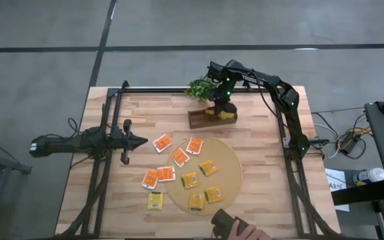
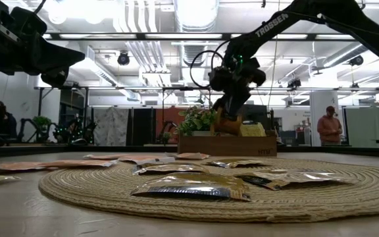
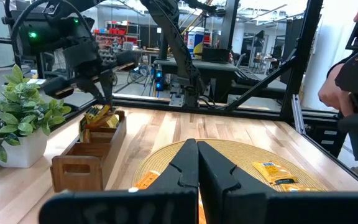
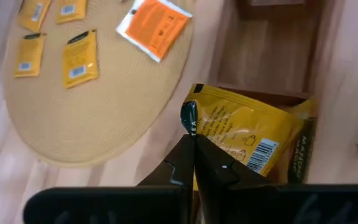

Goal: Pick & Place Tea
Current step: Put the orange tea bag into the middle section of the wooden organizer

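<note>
Tea packets lie scattered across my bench (image 1: 259,200): yellow ones (image 1: 209,167) on the round woven mat (image 1: 235,175), orange ones (image 1: 162,143) on the mat's edge and the bare wood beside it. My right jaws (image 4: 192,144) are clamped on the top corner of one yellow packet (image 4: 247,140), holding it over the wooden box (image 1: 212,118) beside the small plant (image 1: 199,88), where other yellow packets already stand. My left jaws (image 3: 197,163) are pressed together, empty, parked over the bench's left side. The grip is only a corner pinch, so I judge the packet could twist, catch on the box wall, or land leaning outside if I let go too high.
</note>
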### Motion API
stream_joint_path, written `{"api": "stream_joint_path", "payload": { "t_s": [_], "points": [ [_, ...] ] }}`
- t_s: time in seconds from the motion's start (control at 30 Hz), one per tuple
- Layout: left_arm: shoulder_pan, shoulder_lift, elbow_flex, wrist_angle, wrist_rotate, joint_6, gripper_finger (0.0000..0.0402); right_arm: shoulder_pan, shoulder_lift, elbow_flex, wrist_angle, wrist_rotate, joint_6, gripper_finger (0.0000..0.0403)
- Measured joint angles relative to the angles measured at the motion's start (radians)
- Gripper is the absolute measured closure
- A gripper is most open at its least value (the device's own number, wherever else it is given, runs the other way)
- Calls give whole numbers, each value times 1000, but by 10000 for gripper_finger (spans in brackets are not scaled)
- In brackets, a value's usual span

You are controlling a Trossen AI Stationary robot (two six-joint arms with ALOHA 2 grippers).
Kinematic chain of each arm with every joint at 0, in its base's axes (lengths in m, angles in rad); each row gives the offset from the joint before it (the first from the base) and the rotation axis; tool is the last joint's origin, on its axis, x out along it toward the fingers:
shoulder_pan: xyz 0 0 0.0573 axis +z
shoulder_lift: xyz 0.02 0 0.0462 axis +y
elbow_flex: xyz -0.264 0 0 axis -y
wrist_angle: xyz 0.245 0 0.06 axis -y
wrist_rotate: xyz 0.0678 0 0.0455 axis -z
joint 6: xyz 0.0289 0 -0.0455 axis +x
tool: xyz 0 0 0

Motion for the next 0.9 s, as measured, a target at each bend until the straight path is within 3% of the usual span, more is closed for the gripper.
{"api": "stream_joint_path", "payload": {
  "t_s": [0.3, 0.9],
  "points": [
    [-1, 0, 0, 0, 0, 0, 402, 5, 0, 0, 23, 3, 56, 386],
    [0, 0, 0, 0, 0, 0, 402, 8, 0, 4, 52, 27, 98, 292]
  ]
}}
